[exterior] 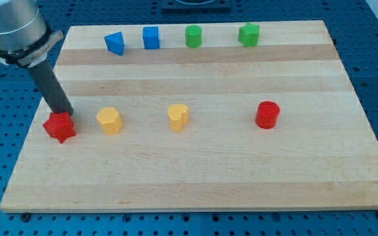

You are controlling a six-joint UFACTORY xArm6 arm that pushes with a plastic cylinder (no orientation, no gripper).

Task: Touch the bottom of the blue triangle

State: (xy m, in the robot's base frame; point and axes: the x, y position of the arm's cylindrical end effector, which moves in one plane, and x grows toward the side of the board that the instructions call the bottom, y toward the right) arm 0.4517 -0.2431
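Note:
The blue triangle [115, 43] lies near the view's top left of the wooden board [209, 170]. My tip [66, 115] is far below it, at the view's left, touching the top edge of a red star-shaped block [60, 127]. The dark rod slants up to the arm's grey wrist at the view's top left corner.
A blue cube [151, 37], a green cylinder [193, 36] and a green star-shaped block [248, 34] stand in a row along the top. A yellow hexagon block [109, 120], a yellow heart-like block [178, 117] and a red cylinder [267, 115] lie in the middle row.

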